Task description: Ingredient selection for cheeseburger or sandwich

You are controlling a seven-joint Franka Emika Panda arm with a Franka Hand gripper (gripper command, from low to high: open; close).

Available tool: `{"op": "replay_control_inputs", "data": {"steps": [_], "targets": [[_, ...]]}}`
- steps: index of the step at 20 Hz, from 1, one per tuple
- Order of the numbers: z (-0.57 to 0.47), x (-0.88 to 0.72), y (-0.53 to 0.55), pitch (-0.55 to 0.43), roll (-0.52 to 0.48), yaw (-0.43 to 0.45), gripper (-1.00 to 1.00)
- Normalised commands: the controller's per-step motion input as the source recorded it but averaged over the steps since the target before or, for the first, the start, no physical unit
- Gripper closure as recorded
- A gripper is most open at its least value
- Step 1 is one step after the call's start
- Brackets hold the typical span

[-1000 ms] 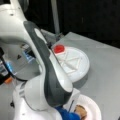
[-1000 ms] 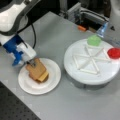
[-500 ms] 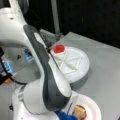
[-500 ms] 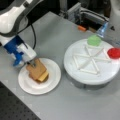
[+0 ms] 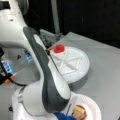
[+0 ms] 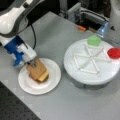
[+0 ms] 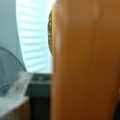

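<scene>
- The gripper (image 6: 32, 63) sits at the paper plate's (image 6: 53, 75) far-left rim in a front view, its tip down on the top bread square (image 6: 37, 70) of the stack; whether the jaws are open or clamped on that bread I cannot tell, since the tip is hidden against the piece
- In the wrist view a toast-brown bread face (image 7: 85, 62) fills most of the frame right up against the camera; a dark finger (image 7: 40, 97) shows at the lower left; the plate's ribbed white rim (image 7: 32, 37) lies behind
- The stack rests on the plate's left half; a yellow-orange cheese square (image 6: 44, 77) peeks out under the bread's lower right edge; what lies beneath it is not visible
- The blue wrist block (image 6: 15, 48) rises up and left from the plate; the white arm (image 6: 12, 20) bends over it toward the top left, a black cable looping beside
- In a front view the grey-and-white arm (image 5: 47, 82) leans across the foreground, covering the left part of the plate (image 5: 92, 105); the bread stack (image 5: 79, 112) shows on it
- The white divided tray (image 6: 100, 72) stands to the right of the plate, apart from it; a green piece (image 6: 94, 40) lies in its far compartment and a red disc (image 6: 114, 53) at its right edge; the same red disc (image 5: 59, 48) shows at the tray's (image 5: 77, 67) far edge in a front view
</scene>
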Motion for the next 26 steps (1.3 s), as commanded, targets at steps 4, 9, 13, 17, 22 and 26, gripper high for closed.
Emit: {"op": "replay_control_inputs", "data": {"steps": [4, 9, 13, 17, 22, 26], "targets": [[-0.06, 0.27, -0.15, 0.033, 0.127, 0.236, -1.00], [-0.07, 0.27, -0.17, 0.036, 0.119, 0.236, -1.00], [-0.05, 0.27, -0.18, 0.031, 0.122, 0.242, -1.00], [-0.02, 0.27, -0.18, 0.030, 0.122, 0.247, -1.00], [0.01, 0.26, -0.19, 0.036, 0.115, 0.253, -1.00], [0.03, 0.24, -0.18, 0.030, 0.076, 0.248, -1.00]]}}
